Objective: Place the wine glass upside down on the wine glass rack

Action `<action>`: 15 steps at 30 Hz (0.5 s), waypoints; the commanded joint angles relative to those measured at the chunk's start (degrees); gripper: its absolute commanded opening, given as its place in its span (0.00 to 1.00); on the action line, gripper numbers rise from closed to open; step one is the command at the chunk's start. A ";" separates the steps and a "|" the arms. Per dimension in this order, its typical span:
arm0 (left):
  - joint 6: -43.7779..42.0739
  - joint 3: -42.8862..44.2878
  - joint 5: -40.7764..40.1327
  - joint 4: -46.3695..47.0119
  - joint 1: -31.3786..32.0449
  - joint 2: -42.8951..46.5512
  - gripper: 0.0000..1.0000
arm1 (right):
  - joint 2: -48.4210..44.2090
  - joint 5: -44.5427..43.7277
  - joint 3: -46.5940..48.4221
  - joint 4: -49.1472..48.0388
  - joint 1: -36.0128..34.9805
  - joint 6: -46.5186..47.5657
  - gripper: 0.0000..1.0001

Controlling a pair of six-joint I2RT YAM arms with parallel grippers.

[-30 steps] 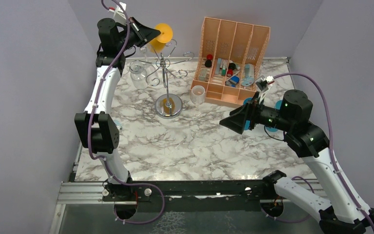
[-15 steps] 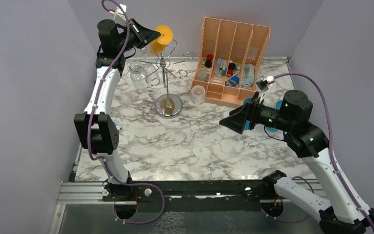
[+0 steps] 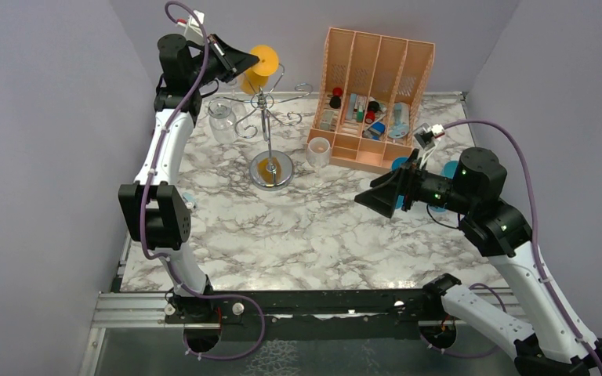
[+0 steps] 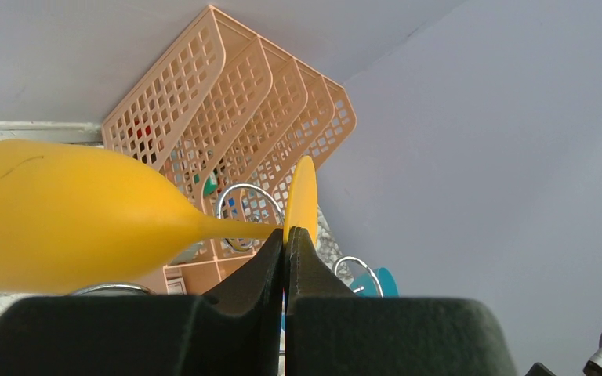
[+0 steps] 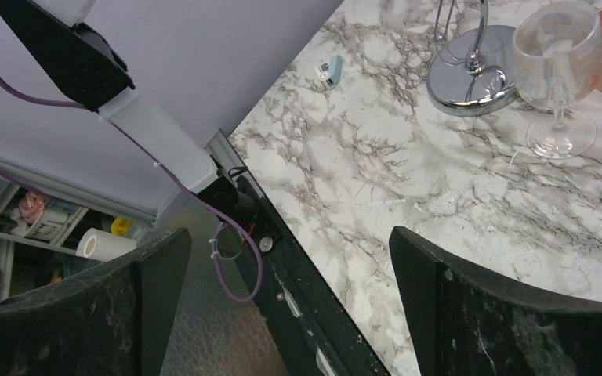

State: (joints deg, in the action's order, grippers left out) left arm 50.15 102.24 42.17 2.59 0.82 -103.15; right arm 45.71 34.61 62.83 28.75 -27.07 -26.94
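Two things on writing first: the little items in the orange organiser (image 3: 376, 70) at the back are too small to read in the top view, and the clutter on the shelf off the bench edge in your right wrist view is too blurry to make out any label. Now the useful bit. Your left hand (image 4: 284, 251) is pinched together on the stem of the yellow wine glass (image 4: 70, 215), right where the stem meets the foot. It's up high at the back left, over the curled arms of the wine glass rack (image 3: 265, 117). In the top view the foot disc sits higher in the picture and the bowl lower. From the wrist cam you can see a couple of the wire loops just behind the stem, but I can't tell whether the glass is touching them. Your right hand (image 5: 290, 313) hangs with its fingers wide apart over the near right part of the marble bench (image 3: 321, 235), holding nothing. A clear glass (image 5: 558, 55) stands upright beside the rack's shiny base. Compared with a second ago, hardly anything has changed. The left hand and glass have barely budged, and the right arm has drifted a touch to the right and lower in the top view.
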 commanded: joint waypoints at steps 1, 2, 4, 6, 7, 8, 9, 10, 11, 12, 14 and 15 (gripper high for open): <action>1.04 -0.68 2.46 0.49 -0.27 3.39 0.04 | -0.72 0.78 -0.56 -0.58 -0.26 -0.09 1.00; 1.16 -0.84 2.72 0.53 -0.29 3.54 0.04 | -0.82 0.76 -0.52 -0.50 -0.26 -0.14 1.00; 1.24 -0.98 2.95 0.11 -0.21 3.75 0.04 | -0.87 0.73 -0.59 -0.33 -0.25 -0.17 1.00; 1.22 -0.82 3.26 -1.07 -0.28 3.87 0.04 | -1.08 0.53 -0.53 -0.14 -0.26 -0.10 1.00; 1.14 -0.81 3.39 -1.62 -0.26 4.04 0.04 | -1.20 0.45 -0.48 -0.11 -0.26 -0.13 1.00; 1.10 -0.93 3.39 -1.85 -0.23 4.24 0.04 | -1.27 0.40 -0.43 -0.10 -0.22 -0.20 1.00; 1.07 -1.12 3.39 -1.96 -0.26 4.46 0.04 | -1.39 0.32 -0.43 -0.12 -0.26 -0.14 1.00; 1.09 -1.23 3.13 -2.18 -0.24 4.65 0.04 | -1.38 0.21 -0.48 -0.18 -0.25 -0.28 1.00; 1.09 -1.25 2.95 -2.31 -0.26 4.83 0.04 | -1.34 0.20 -0.43 -0.25 -0.26 -0.26 1.00; 1.01 -1.21 2.91 -2.49 -0.24 4.88 0.04 | -1.25 0.26 -0.49 -0.20 -0.26 -0.27 1.00; 0.65 -0.83 2.99 -3.15 -0.23 4.88 0.04 | -1.26 0.27 -0.44 -0.11 -0.26 -0.23 1.00; 0.46 -0.59 2.99 -3.61 -0.28 4.93 0.04 | -1.27 0.26 -0.50 -0.06 -0.26 -0.22 1.00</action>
State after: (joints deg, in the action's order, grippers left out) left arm 50.78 101.43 43.88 -0.01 0.80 -100.97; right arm 44.97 34.59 62.70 28.80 -27.07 -26.96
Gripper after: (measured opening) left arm 0.046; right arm 0.998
